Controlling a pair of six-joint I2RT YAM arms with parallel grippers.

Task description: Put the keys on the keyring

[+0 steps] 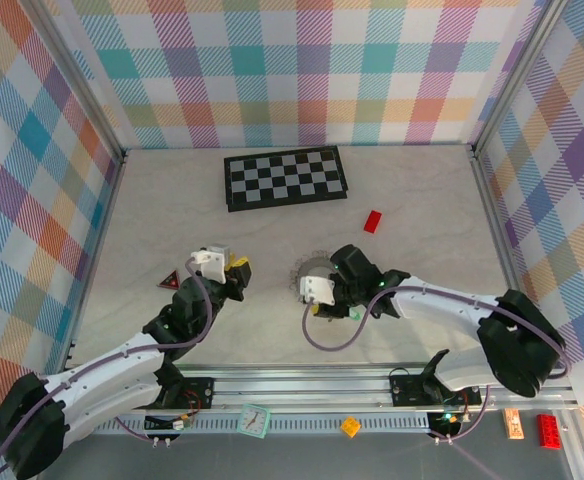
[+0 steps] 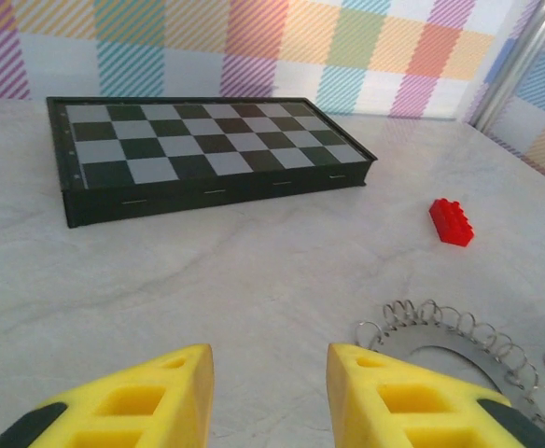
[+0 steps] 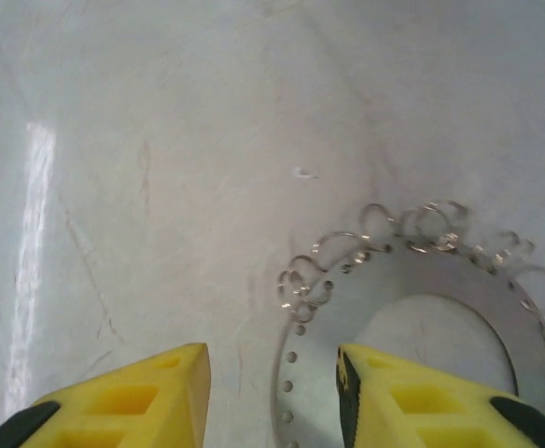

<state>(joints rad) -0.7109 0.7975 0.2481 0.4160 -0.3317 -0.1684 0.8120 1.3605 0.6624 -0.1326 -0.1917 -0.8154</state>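
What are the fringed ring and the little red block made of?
The keyring looks like metal: flat dull grey with a soft sheen, shiny wire loops round its rim. The red block is probably plastic: even glossy colour, moulded studs on top.

"Chequered board (image 1: 285, 178) at upper centre, a red block (image 1: 373, 221) lower and to its right."

"And the keyring (image 1: 309, 266)?"

"Mid-frame, half hidden under the right arm (image 1: 442, 305) at its wrist. The left arm (image 1: 122, 365) reaches in from lower left, near a red triangle (image 1: 169, 281)."
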